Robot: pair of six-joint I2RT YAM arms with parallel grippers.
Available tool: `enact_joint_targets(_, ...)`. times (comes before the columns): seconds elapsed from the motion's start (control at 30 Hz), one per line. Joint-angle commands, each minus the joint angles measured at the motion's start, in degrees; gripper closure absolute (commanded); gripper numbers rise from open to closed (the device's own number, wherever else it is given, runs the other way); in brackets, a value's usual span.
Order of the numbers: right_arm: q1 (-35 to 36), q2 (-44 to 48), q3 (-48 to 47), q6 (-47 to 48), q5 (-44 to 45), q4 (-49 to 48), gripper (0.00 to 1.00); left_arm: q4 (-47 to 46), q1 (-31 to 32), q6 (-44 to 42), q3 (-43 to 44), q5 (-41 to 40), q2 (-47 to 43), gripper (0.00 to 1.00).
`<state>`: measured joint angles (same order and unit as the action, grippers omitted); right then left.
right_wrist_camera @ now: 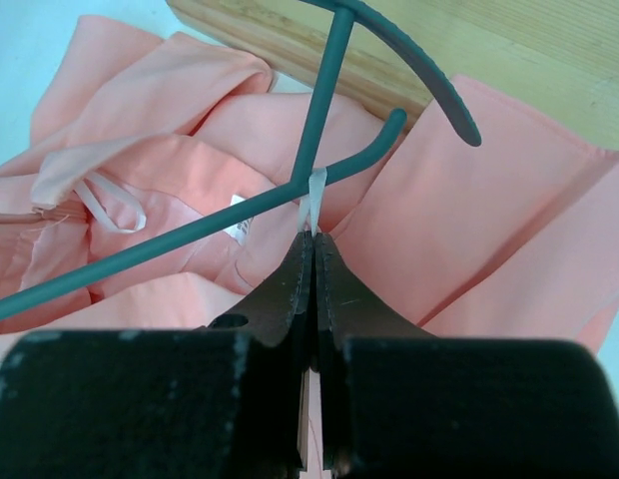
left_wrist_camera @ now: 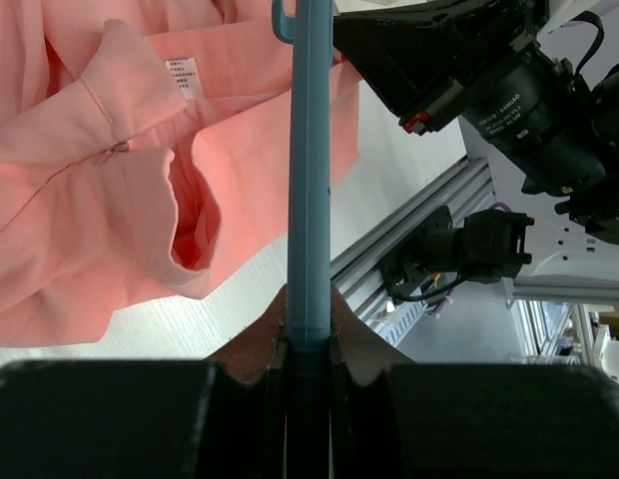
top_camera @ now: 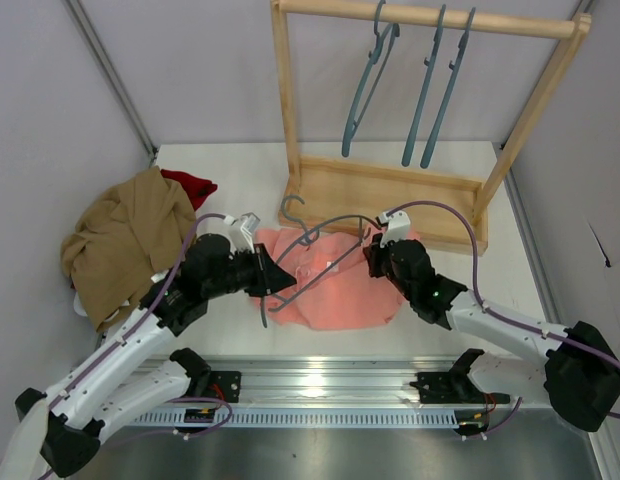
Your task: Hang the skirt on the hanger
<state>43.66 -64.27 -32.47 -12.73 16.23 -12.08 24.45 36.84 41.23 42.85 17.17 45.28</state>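
Observation:
The salmon-pink skirt (top_camera: 340, 290) lies crumpled on the table in front of the rack. A teal hanger (top_camera: 315, 270) lies across it, its hook (top_camera: 295, 213) pointing to the back. My left gripper (top_camera: 278, 280) is shut on one end of the hanger's arm (left_wrist_camera: 310, 150), with the skirt (left_wrist_camera: 90, 220) and its white label (left_wrist_camera: 185, 78) to the left. My right gripper (top_camera: 375, 252) is shut on a thin white ribbon loop (right_wrist_camera: 311, 195) of the skirt (right_wrist_camera: 509, 230). The loop passes round the hanger's arm (right_wrist_camera: 140, 254) just above my fingertips.
A wooden rack (top_camera: 390, 185) stands behind the skirt with three teal hangers (top_camera: 425, 90) on its top bar. A tan-brown garment (top_camera: 125, 240) and a dark red garment (top_camera: 190, 185) lie at the left. An aluminium rail (top_camera: 320, 385) runs along the near edge.

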Motion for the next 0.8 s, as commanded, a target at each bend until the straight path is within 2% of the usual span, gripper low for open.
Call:
enact_joint_targets(0.0,1.25,2.30,-2.34,-1.86,1.61,1.00,1.00,-7.74,-0.45,1.74,-0.48,-2.14,-0.19,0.98)
enact_joint_targets(0.2,3.10,2.92,-2.51,-5.37,-0.49,2.58,1.00,-14.15,-0.28,1.14,-4.35,-3.28,-2.56,0.98)
enact_joint_targets(0.27,4.41,2.66,-3.21,-7.90,-0.50,5.29,1.00,-14.87,0.59,-4.45,-4.44,-2.23,-3.09,0.98)
enact_joint_targets(0.3,5.03,2.66,-3.82,-8.88,-0.50,6.96,0.97,-14.34,1.12,-6.76,-4.27,-2.75,-3.35,0.98)
enact_joint_targets(0.33,5.55,2.83,-4.96,-9.85,-0.50,8.54,0.91,-12.69,1.56,-9.22,-4.35,-3.10,-4.22,0.99)
enact_joint_targets(0.37,6.78,3.18,-5.49,-12.12,-0.15,11.78,0.76,-12.15,2.09,-13.24,-4.79,-3.54,-4.93,0.99)
enact_joint_targets(0.4,7.49,4.75,-5.85,-13.27,0.29,14.42,0.69,-11.79,2.10,-14.76,-5.40,-3.72,-5.46,0.99)
enact_joint_targets(0.43,8.02,5.73,-6.29,-14.41,1.43,17.84,0.50,-11.53,2.10,-17.56,-5.58,-3.55,-6.77,0.99)
enact_joint_targets(0.53,9.51,10.63,-6.73,-19.34,2.93,25.14,0.32,-13.19,2.10,-19.96,-7.16,-2.84,-8.27,1.00)
enact_joint_targets(0.77,12.15,23.11,-8.22,-27.60,3.98,33.25,0.28,-19.00,4.81,-23.56,-7.26,0.05,-7.92,1.00)
